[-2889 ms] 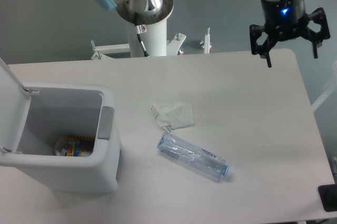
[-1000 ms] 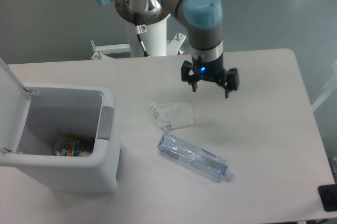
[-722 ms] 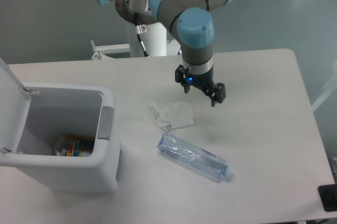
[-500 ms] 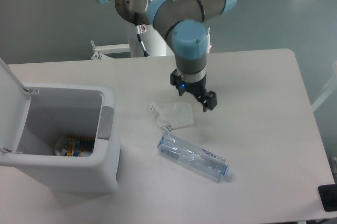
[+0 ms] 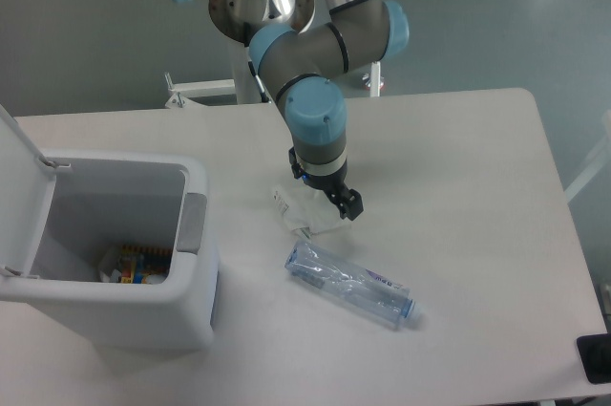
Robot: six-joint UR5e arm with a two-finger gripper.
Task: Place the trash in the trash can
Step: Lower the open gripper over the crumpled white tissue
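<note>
- The hand (image 5: 325,194) hangs directly over the crumpled white tissue (image 5: 304,211), with its wrist pointing down at the bench (image 5: 458,196).
- Its two dark fingers (image 5: 349,205) are spread apart, one at each side of the tissue; I cannot tell if they touch the paper or the bench.
- The tissue lies on the bench to the right of the trash can (image 5: 105,253), well apart from it, and the hand partly covers it.
- The crushed clear bottle (image 5: 351,285) lies on its side just in front of the tissue, nearer to the camera, with its bluish cap end pointing away from the trash can.
- The trash can stands at the left edge of the bench with its white lid (image 5: 21,181) raised, and a grey tab (image 5: 192,223) sits on the rim facing the tissue.
- Some colourful items (image 5: 134,264) lie at the bottom inside the trash can.
</note>
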